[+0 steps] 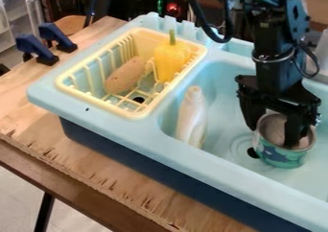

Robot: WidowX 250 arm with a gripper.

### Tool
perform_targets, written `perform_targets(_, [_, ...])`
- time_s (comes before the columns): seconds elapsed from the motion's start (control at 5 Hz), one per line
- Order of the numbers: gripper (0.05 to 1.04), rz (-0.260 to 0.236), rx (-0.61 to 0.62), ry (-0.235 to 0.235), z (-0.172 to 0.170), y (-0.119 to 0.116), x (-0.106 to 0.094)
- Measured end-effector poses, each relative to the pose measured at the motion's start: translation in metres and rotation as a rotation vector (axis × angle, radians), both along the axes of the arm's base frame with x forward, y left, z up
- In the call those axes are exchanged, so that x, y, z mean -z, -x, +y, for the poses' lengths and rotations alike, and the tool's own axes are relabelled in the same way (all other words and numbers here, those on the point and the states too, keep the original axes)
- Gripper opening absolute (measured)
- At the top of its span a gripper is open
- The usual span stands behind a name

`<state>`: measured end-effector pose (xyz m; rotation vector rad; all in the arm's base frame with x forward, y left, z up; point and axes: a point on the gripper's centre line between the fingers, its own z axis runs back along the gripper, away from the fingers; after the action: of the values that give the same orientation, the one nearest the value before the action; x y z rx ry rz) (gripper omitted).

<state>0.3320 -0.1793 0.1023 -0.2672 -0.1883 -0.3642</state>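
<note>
- Teal-green round can with a darker blue pattern and grey rim (278, 157): in the light-blue plastic sink basin (221, 89), directly below the end effector.
- Orientation: open mouth points up; long axis runs roughly upright, from mouth to base. Slight tilt cannot be judged.
- Black two-finger gripper (274, 137): hangs down at the can, fingers apart. One finger is at the rim on the view's left; the other overlaps the mouth. Contact with the wall cannot be determined.
- Dark round drain hole (253, 152): just beside the can's base, below the end effector and slightly to the view's left.
- Whitish plastic bottle (192, 118): left of the gripper in view, apart from it, neck upward, near the basin wall.
- Pale-yellow plastic rack (66, 88): farther left of the gripper, beyond the bottle; holds a yellow toy pepper (169, 63), green stem up, and a brown oblong object (126, 75), lying at a slant.
</note>
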Motion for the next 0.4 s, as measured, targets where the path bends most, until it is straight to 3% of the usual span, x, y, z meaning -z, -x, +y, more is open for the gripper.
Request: perform_targets(0.4, [1.001,-0.011,0.052,0.05,-0.0126,0.0034,-0.0013])
